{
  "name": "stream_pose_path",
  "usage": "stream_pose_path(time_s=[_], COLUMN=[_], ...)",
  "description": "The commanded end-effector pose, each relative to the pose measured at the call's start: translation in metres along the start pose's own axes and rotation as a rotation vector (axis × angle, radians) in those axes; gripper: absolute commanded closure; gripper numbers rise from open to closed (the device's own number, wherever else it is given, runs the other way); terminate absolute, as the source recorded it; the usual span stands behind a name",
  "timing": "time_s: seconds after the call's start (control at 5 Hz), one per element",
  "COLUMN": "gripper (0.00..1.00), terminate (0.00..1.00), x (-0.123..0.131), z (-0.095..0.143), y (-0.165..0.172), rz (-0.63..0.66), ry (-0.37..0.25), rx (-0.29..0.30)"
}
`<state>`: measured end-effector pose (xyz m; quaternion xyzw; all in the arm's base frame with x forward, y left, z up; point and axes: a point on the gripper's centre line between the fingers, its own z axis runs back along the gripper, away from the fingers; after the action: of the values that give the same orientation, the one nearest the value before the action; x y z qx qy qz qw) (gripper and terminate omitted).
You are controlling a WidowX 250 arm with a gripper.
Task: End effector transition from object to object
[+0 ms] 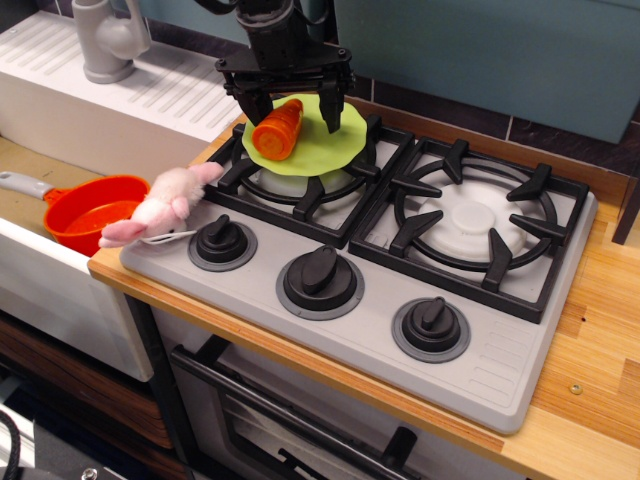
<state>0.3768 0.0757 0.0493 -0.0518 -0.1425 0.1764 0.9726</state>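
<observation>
All black metal here: a jointed arm point(272, 25) with dark cables running down to a gripper point(290, 105) with two stubby prongs.

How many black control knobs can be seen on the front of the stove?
3, in a row along the front: left knob beside the plush toy, middle knob, right knob. None seems hidden.

I'm working in a toy kitchen: a grey stove point(420, 300) with two black burner grates point(480, 215) and three knobs point(320, 280) sits in a wooden table point(590, 380), an oven door point(300, 420) below, a sink point(40, 190) and grey faucet point(105, 40) at the left.
</observation>
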Motion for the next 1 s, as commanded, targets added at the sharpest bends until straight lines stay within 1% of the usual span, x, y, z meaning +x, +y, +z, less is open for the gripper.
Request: stream_pose_path(time_s=[0.0,0.2,0.4,0.6,0.8], gripper=[0.00,0.00,0.00,0.00,0.00], terminate=[0.00,0.00,0.00,0.00,0.00], x=[0.000,0.005,0.010,0.026,0.027], z=[0.000,0.030,0.052,0.079,0.096], y=[0.000,-0.006,-0.004,-0.010,0.004], rz=[0.000,-0.022,-0.057,-0.092,-0.123], ry=[0.000,0.010,0.008,0.017,0.016], rx=[0.000,0.039,0.054,0.065,0.081])
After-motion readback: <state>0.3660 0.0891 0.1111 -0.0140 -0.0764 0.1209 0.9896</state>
